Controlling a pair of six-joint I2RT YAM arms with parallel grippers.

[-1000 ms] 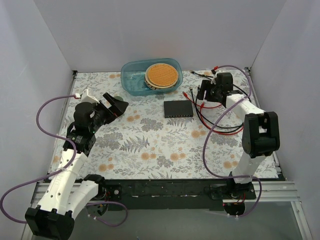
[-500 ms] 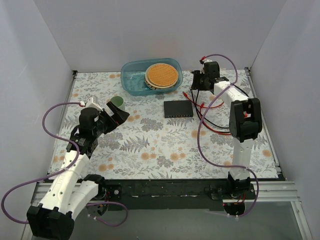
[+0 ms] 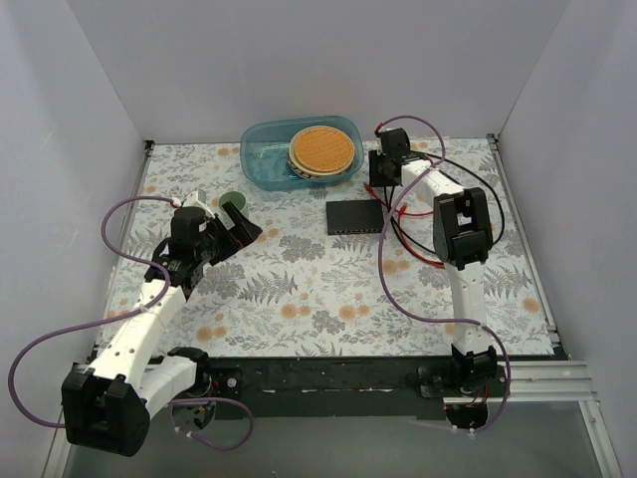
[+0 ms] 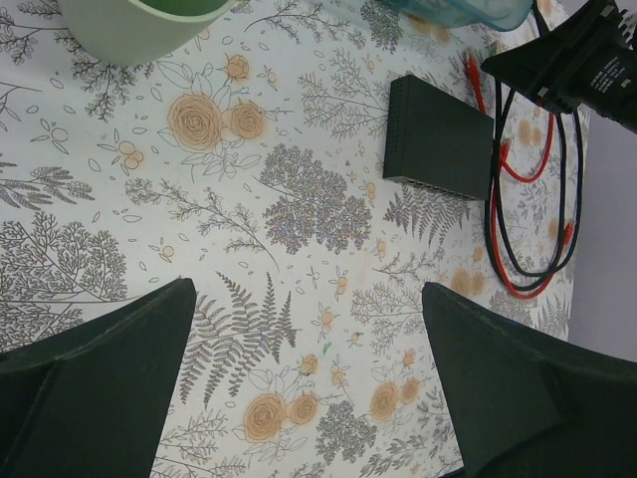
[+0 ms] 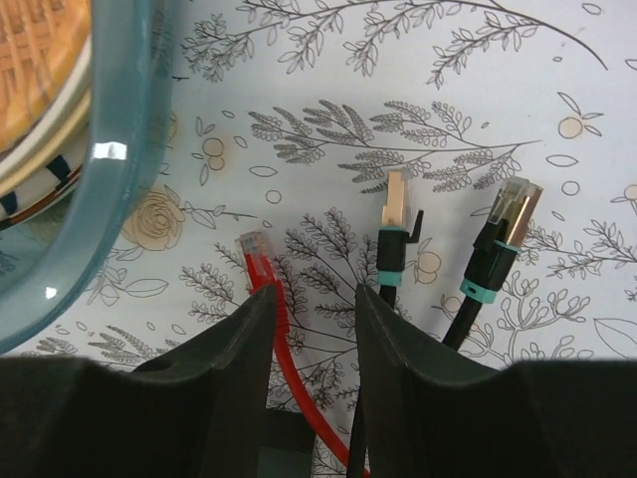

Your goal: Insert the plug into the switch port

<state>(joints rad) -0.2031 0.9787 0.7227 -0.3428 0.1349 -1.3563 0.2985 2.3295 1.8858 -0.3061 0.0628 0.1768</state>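
The right hand (image 3: 381, 171) reaches low over the far side of the floral table (image 3: 299, 289), just beside the blue tub (image 3: 261, 159). Its two dark fingers (image 5: 224, 368) stand narrowly apart. A red cable (image 5: 299, 383) runs through the gap, which is visibly wider than the cable itself. The red plug (image 5: 254, 245) at the cable's tip lies flat on the table just ahead of the fingertips, close to the tub's rim. Two black plugs with teal collars (image 5: 394, 224) lie side by side to one side of it, also on the table.

The switch (image 3: 354, 216) sits flat near the middle of the table, just in front of the tub and apart from the red plug. Loops of red and black cable (image 4: 523, 229) lie along one of its short ends.

The left hand (image 3: 234, 224) hovers over the table's left half, its jaws spread wide and holding nothing. It is well apart from the switch. A pale green cup (image 4: 149, 25) stands just beyond it. A round woven disc (image 3: 321, 149) rests inside the tub.
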